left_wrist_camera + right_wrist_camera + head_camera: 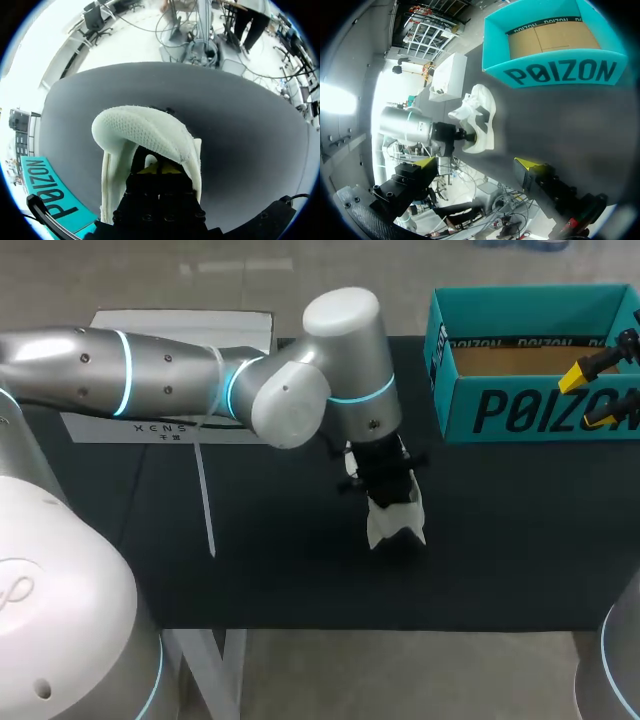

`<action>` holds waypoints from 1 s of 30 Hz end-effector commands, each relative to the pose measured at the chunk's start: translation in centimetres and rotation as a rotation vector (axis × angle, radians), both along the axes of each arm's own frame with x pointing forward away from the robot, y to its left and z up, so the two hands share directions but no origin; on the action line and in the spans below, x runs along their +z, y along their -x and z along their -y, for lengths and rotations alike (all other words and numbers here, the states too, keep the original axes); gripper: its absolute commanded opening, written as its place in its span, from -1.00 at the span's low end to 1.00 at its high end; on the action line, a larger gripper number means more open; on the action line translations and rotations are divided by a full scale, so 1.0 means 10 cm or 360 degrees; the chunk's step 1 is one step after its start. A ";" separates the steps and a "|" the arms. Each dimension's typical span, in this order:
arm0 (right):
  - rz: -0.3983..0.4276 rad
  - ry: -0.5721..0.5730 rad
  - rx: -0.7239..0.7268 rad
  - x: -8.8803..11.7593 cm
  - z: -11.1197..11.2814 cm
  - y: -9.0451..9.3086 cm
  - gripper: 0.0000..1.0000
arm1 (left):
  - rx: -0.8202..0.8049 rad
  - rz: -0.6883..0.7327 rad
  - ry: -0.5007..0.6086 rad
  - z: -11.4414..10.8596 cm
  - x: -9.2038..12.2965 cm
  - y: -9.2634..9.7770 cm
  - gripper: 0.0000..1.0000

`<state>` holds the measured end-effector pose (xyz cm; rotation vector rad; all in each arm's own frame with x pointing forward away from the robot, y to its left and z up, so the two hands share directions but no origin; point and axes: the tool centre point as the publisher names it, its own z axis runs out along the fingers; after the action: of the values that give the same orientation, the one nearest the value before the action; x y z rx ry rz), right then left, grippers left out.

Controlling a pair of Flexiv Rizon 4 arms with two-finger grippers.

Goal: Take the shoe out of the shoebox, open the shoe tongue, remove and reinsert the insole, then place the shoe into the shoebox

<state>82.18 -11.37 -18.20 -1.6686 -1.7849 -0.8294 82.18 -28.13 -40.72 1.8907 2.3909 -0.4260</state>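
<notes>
Both of my arms are over the dark table, but only one is at the work. My left gripper stands straight down into the white shoe, which sits on the table outside the teal shoebox, near its front wall. From the left wrist, the gripper goes into the shoe's opening beneath an arched mesh part. I judge it is placed there to get at the tongue or the insole. I cannot tell whether those jaws are clenched on anything, because the shoe hides them.

My right gripper is released, its jaws wide apart and holding nothing. It hangs at the right end of the shoebox, well apart from the shoe, and I judge it is kept out of the left arm's way.

The shoebox is open-topped, with its brown floor showing. A white box lies at the table's far left, partly behind my left arm, with a thin pale strip just in front of it. Nothing lies between shoe and shoebox. On the way back the shoe must clear the front wall, and my right gripper could crowd that end.
</notes>
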 end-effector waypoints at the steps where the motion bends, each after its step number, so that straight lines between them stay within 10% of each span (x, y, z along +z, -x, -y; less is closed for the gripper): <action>1: -0.0002 0.0005 0.0001 0.00 0.00 0.00 1.00 | 0.0056 0.0037 0.0052 0.02 0.27 0.03 -0.94; 5: -0.0002 0.0005 0.0001 0.00 0.00 0.00 1.00 | 0.0082 -0.0003 0.0086 0.03 0.46 0.04 -0.85; 13: -0.0002 0.0005 0.0001 0.00 0.00 0.00 1.00 | 0.0026 0.0036 -0.0006 0.10 0.12 0.07 -0.87; 25: -0.0002 0.0005 0.0001 0.00 0.00 0.00 1.00 | 0.0078 0.0172 0.0049 0.22 0.54 -0.20 -0.25; 30: -0.0002 0.0005 0.0001 0.00 0.00 0.00 1.00 | 0.0096 0.0217 0.0014 0.21 0.57 -0.31 -0.35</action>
<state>82.18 -11.37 -18.21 -1.6687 -1.7848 -0.8294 85.11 -30.11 -35.39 1.7793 2.3376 -0.3170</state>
